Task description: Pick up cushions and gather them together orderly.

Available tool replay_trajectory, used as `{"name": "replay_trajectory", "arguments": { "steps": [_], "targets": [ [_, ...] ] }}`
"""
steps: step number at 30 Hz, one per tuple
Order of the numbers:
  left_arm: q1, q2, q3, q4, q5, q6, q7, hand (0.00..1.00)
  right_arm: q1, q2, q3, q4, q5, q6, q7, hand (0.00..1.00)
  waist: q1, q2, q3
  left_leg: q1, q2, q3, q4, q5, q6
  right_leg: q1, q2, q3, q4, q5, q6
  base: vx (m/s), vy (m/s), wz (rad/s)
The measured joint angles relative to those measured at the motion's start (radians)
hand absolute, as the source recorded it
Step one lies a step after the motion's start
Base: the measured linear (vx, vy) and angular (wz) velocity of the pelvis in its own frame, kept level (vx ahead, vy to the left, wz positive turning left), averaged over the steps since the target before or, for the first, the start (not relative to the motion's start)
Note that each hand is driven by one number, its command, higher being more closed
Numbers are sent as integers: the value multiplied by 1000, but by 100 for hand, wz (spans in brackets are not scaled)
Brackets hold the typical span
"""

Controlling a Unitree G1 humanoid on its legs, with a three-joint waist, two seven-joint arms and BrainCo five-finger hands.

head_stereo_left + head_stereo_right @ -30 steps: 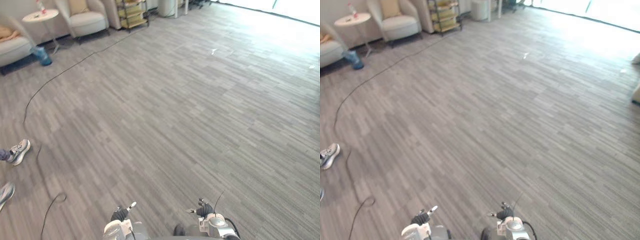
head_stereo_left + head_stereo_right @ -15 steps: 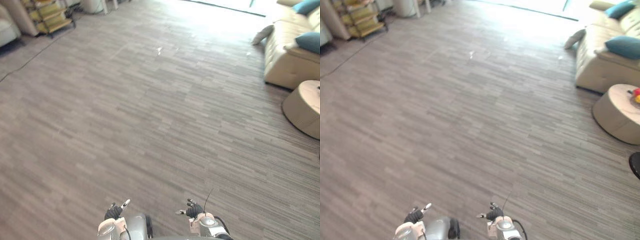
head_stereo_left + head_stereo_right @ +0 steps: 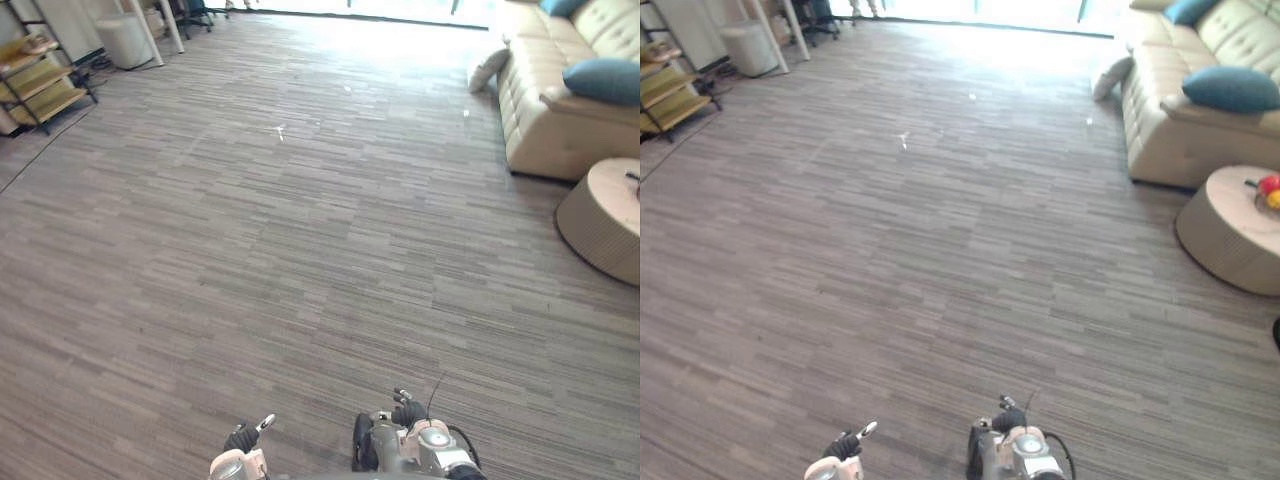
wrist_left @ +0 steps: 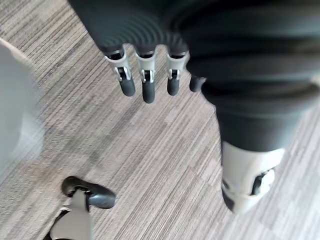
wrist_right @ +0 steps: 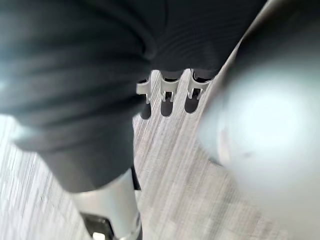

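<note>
**Both hands empty; cushions far off**

Left hand [image 3: 241, 439] and right hand [image 3: 408, 413] hang low over the floor [image 3: 300, 250]. Left fingers [image 4: 148, 86] and right fingers [image 5: 166, 100] are straight, slightly spread, and hold nothing. Well ahead and right of the fingers is the sofa [image 3: 540, 125], carrying a teal cushion [image 3: 603, 80]. A beige cushion [image 3: 487, 70] lies on the floor against the sofa's end.

Below and ahead of the left hand [image 3: 242, 439] and its straight, empty fingers [image 4: 148, 91], the grey carpet floor [image 3: 300, 250] lay open and bare, far out to the front. Well ahead to their right stood a cream sofa [image 3: 550, 130] with a teal cushion [image 3: 605, 80] on it and a pale cushion [image 3: 487, 70] leaning at its end. A round low table [image 3: 600, 215] stood nearer on that side. Far ahead to their left stood a shelf rack [image 3: 40, 85] and a white bin [image 3: 128, 40].
</note>
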Motion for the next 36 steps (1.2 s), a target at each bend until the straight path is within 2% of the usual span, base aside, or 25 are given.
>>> {"name": "replay_trajectory", "arguments": {
  "steps": [1,2,4,6,9,11,12,13,14,15,17,18,20,22,24,26,27,28,29,30,31,32,33,34,36],
  "targets": [
    [-5,10,-1,-2,1,-2,1,0,-3,4,0,16,0,0,-3,0,3,-3,4,-34,-7,2,29,-40,8,44,4,18,-25,-9,0,672,-16,-57],
    [-4,29,-17,-12,-2,-8,1,0,-13,11,0,56,1,0,-8,0,7,-36,20,-108,-39,4,20,-108,29,127,-3,47,-75,-21,-6,610,-25,-49],
    [-2,34,-14,-45,-20,-23,0,0,-10,14,-14,85,1,4,-20,0,40,-58,24,-230,-87,7,-160,-171,32,232,-21,94,-136,-37,13,645,27,-72],
    [-2,21,-1,-76,-36,-25,0,0,-8,15,-8,82,2,9,-24,0,46,-52,31,-332,-101,1,-329,-163,27,303,-26,136,-168,-70,27,534,124,-64],
    [0,4,10,-105,-48,-34,0,0,-8,26,33,64,4,13,-20,0,54,-53,25,-415,-104,0,-606,-82,-31,379,-56,203,-182,-166,72,636,271,-69],
    [8,4,26,-117,-53,-33,0,0,5,40,42,57,7,18,-18,0,67,-65,-7,-420,-87,38,-587,-4,9,434,-94,248,-185,-216,84,726,376,-81],
    [5,3,35,-106,-53,-29,1,0,9,48,68,57,12,18,-17,0,87,-85,-31,-401,-80,88,-566,37,38,403,-109,278,-80,-219,95,800,389,-86],
    [4,15,33,-96,-48,-25,3,0,12,56,75,56,13,16,-15,0,92,-111,-45,-363,-102,118,-569,9,71,326,-134,287,106,-189,139,794,392,-81],
    [-1,26,30,-87,-45,-21,3,0,13,64,74,54,13,12,-15,0,91,-125,-44,-331,-116,133,-575,-18,76,268,-148,290,246,-148,182,887,473,-47],
    [-15,40,29,-73,-38,-16,5,0,26,72,71,54,11,7,-12,0,84,-142,-41,-266,-144,151,-579,-56,81,152,-170,298,513,-36,227,570,317,-23],
    [-23,39,27,-58,-38,-10,8,0,47,63,59,42,11,4,-5,0,67,-143,-36,-141,-184,163,-609,-112,81,50,-194,260,758,21,214,731,353,-8],
    [-25,31,26,-48,-38,-11,8,0,56,54,57,14,10,-7,-4,0,57,-122,-27,-48,-199,171,-663,-130,86,-14,-198,218,804,4,191,640,288,-6],
    [-32,10,30,-42,-37,-13,7,0,55,49,48,-17,6,-24,1,0,38,-109,-29,90,-224,169,-777,-151,85,-156,-197,98,741,-52,169,628,246,-6],
    [-42,5,32,-24,-37,-12,7,0,53,46,39,-34,-3,-39,1,0,29,-112,-23,164,-242,160,-832,-152,82,-205,-196,27,601,-72,168,582,173,19],
    [-53,-8,14,-20,-36,-12,7,0,52,26,30,-53,-7,-39,5,0,4,-123,-11,284,-275,112,-928,-172,72,-217,-183,-64,236,-13,159,655,78,66],
    [-49,-10,-6,-21,-35,-12,4,0,50,22,30,-60,-5,-29,5,0,-8,-132,-11,335,-293,79,-964,-211,64,-217,-169,-72,66,49,159,705,-13,75],
    [-30,-9,-7,-23,-32,-9,3,0,45,19,41,-64,-5,-23,8,0,-21,-121,-22,388,-288,38,-956,-250,25,-216,-142,-64,54,74,85,562,-47,65],
    [-26,-9,-7,-27,-28,-8,3,0,41,18,45,-64,-6,-22,7,0,-22,-120,-21,391,-282,22,-932,-258,12,-214,-136,-46,73,106,43,746,-104,78],
    [-27,-6,-8,-26,-20,-9,4,0,40,12,47,-52,-7,-16,9,0,-32,-114,-24,356,-265,-23,-805,-268,-7,-216,-131,-41,125,122,32,602,-145,48],
    [-26,-10,-1,-26,-16,-7,5,0,36,3,46,-47,-8,-8,11,0,-22,-84,-40,238,-213,-64,-522,-250,-32,-197,-116,-54,146,66,34,1055,-211,24],
    [-25,-16,18,-27,-16,-4,4,0,31,1,50,-55,-7,-4,11,0,-12,-31,-35,90,-152,-68,-205,-113,-65,-161,-76,-53,147,11,26,747,-149,-20],
    [-19,-21,30,-24,-17,-2,4,0,30,1,49,-53,-7,-3,11,0,-3,-6,-33,19,-102,-56,-54,16,-59,-138,-51,-46,145,-15,14,672,-70,-43],
    [-16,-19,31,-23,-16,0,3,0,28,3,46,-49,-7,-2,9,0,0,0,-28,-19,-70,-43,26,23,-46,-117,-37,-40,144,-35,10,674,-8,-47],
    [-9,-7,32,-29,-14,1,4,0,10,19,15,-13,-4,-1,1,0,4,-2,-14,-104,-15,-19,169,-26,1,-6,-25,-24,117,-82,4,818,-15,-27],
    [-8,14,29,-56,-14,-6,2,0,19,31,2,2,3,6,-2,0,20,-47,2,-195,-18,-16,153,-85,13,145,-42,0,11,-100,15,769,-20,-13]
  ]
}}
